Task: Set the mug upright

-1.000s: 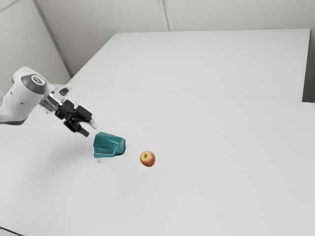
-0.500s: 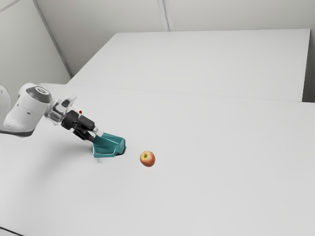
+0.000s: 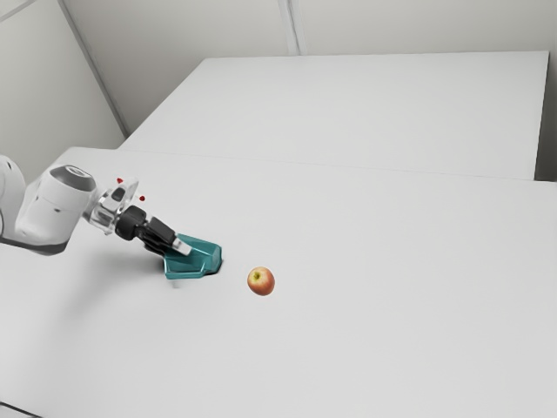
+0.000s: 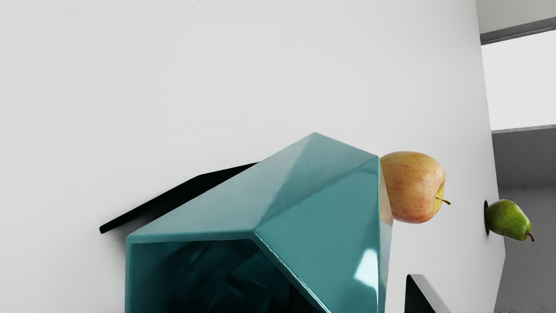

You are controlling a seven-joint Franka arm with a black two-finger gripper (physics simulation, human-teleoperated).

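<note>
Fingers [image 3: 180, 247] of a Franka arm [image 3: 57, 207] stand parted at the mouth end of a teal mug [image 3: 202, 259], reaching in from the mug's ten o'clock in the exterior view, one fingertip outside its wall and a dark shape, apparently the other, within the mouth; the grip has hold of nothing. The mug lies on its side on the white desk [image 3: 365, 331], mouth toward the exterior view's nine o'clock, base toward three. An apple [image 3: 261, 281] sits apart at the mug's four o'clock. In the wrist view, a green pear [image 4: 507, 219] appears beyond the apple.
</note>
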